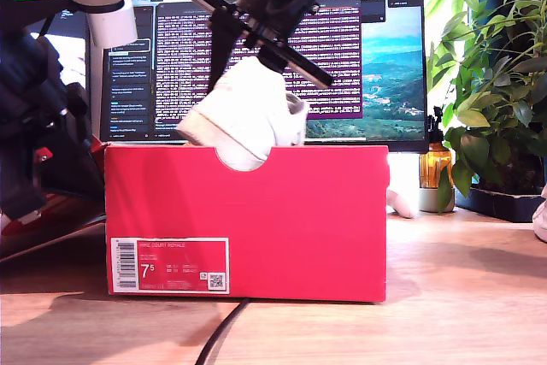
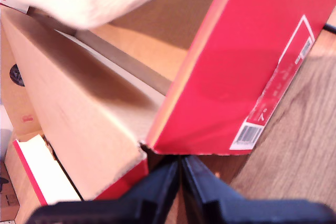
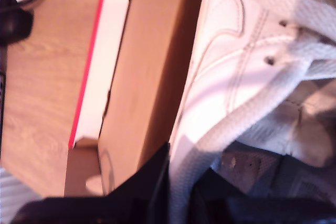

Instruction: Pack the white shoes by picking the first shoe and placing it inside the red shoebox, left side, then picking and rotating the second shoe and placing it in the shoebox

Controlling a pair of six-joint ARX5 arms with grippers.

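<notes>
Shoe [image 1: 244, 113] over box [image 1: 248, 220], pinched in second gripper [image 3: 176, 182] jaws; light, soft upper, grip collar. First gripper [image 2: 181, 182] jaws pressed together.

I see a wooden table [image 1: 479, 297] in warm light, bright sun washing out the exterior view's upper right. A monitor [image 1: 376, 49] stands at the back, showing text windows over a landscape wallpaper. Leafy plants [image 1: 491, 83] fill the exterior view's right, an amber bottle [image 1: 435, 164] just beside them.
</notes>
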